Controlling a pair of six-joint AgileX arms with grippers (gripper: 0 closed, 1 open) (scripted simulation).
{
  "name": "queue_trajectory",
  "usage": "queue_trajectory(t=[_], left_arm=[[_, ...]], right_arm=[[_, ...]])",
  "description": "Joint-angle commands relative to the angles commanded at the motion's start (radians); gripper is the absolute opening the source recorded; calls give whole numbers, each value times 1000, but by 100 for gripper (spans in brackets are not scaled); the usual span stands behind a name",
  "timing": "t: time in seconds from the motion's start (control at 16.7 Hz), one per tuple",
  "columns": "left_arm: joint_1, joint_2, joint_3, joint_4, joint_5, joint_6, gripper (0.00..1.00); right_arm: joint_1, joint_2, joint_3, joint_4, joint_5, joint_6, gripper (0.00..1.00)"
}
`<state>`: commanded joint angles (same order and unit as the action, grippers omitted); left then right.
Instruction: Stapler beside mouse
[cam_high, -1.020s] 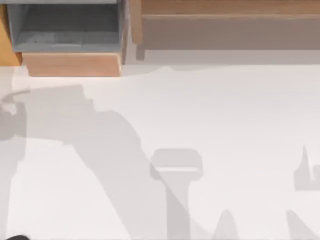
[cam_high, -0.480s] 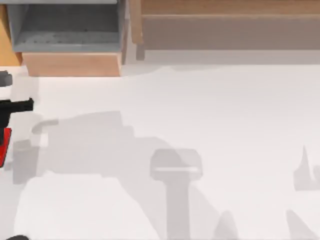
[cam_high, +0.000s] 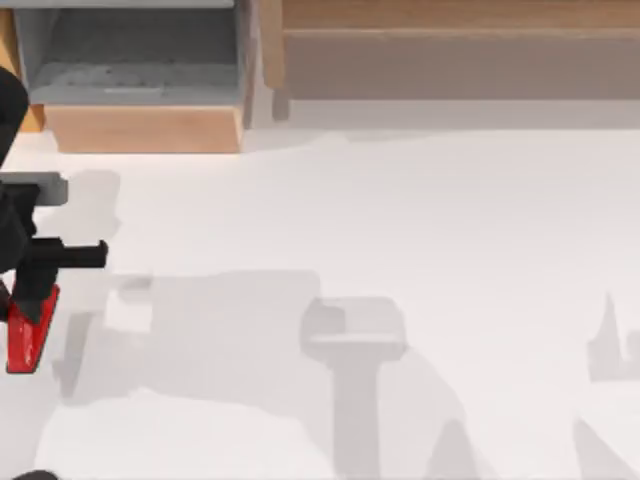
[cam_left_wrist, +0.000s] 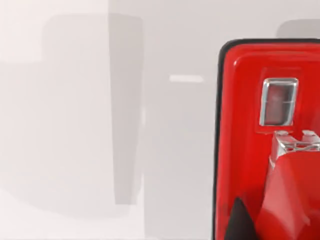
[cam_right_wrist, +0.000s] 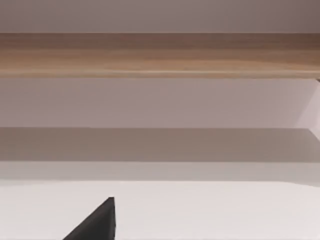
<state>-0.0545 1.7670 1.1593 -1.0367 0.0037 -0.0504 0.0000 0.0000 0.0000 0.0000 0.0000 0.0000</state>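
Stapler (cam_left_wrist: 250, 140) first: in the left wrist view it sits closest, a glossy red plastic body with rounded corners, a thin black edge, and a small clear rectangular window set into its top face. No brand, label or writing can be read on it. A dark fingertip (cam_left_wrist: 242, 222) lies against the red body, so the left gripper (cam_high: 35, 295) appears clamped on the stapler.

From the top view, the stapler (cam_high: 25, 335) is at about nine o'clock, at the far left edge of the table (cam_high: 400, 220), its red wedge pointing toward six o'clock below the black fingers. The left arm's dark body reaches in from the left edge, with one black bar sticking out toward three o'clock. Whether the stapler touches the matte white tabletop or hangs above it I cannot tell.

Farther off, at eleven o'clock, stands a grey open box (cam_high: 135, 60) with a pale wooden front. At twelve to one o'clock runs a long wooden shelf (cam_high: 450, 40) with smooth grain.

In the right wrist view, one black finger (cam_right_wrist: 97, 222) of the right gripper shows over the white table, facing the wooden shelf (cam_right_wrist: 160, 52); its grip state I cannot tell.
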Motion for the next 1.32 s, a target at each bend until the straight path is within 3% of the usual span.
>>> queue_trajectory(t=[1.32], left_arm=[[-21, -25, -41, 43, 5, -10, 0]], right_arm=[[0, 0, 0, 0, 0, 0, 100]])
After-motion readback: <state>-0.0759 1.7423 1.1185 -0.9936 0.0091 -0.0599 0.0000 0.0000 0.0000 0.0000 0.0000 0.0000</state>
